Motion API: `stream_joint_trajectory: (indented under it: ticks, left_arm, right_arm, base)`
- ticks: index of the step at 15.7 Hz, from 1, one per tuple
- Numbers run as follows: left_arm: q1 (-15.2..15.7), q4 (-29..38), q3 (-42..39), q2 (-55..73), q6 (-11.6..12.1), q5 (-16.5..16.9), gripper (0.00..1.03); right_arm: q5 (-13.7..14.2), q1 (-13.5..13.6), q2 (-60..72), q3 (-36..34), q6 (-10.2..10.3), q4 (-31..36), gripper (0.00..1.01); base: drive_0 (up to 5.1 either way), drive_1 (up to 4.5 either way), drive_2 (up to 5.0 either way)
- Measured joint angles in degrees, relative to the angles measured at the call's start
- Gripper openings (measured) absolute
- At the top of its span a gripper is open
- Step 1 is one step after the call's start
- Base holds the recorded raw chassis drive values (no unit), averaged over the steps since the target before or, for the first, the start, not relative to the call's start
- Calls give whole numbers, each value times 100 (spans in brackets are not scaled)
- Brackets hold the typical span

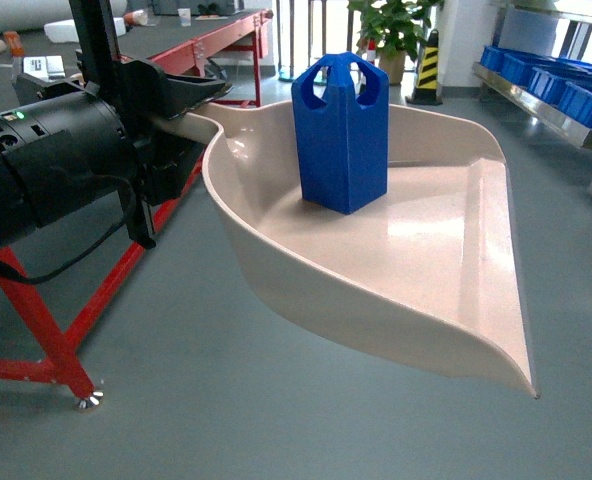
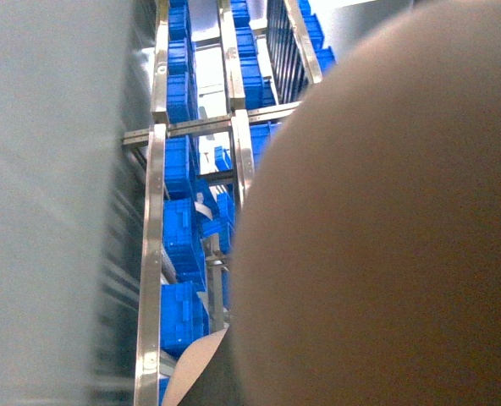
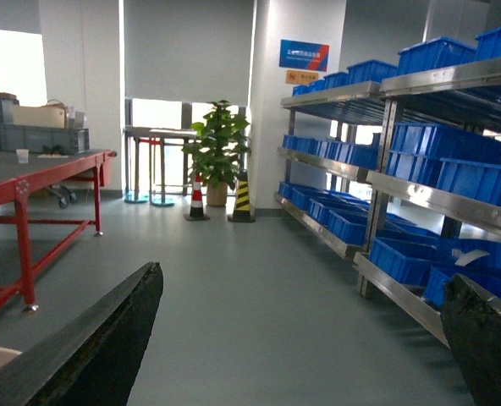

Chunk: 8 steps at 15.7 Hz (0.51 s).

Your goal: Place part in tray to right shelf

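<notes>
Blue part (image 1: 341, 135) upright in tray (image 1: 446, 290), left claw (image 1: 181, 120) gripping its handle, right claw (image 3: 301, 338) open.

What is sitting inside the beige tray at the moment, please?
One blue part stands upright inside the tray, near its curved back wall. The tray floor under the part is covered.

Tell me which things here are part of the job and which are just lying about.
Part of the job:
- blue part, standing upright in the tray
- beige tray, held at its handle end by the left claw

Lying about:
- steel shelf on the right
- red-framed table
- potted plant
- striped cones
- blue crates
</notes>
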Motion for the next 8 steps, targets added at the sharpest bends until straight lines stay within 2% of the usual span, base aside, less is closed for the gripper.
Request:
stream_joint_trajectory:
  ticks: [8]
  left_arm:
    - [-11, -13, 0, 0, 2, 2, 13]
  right_arm:
    - [-33, 2, 11, 0, 0, 11, 98]
  base:
    - [-4, 430, -437]
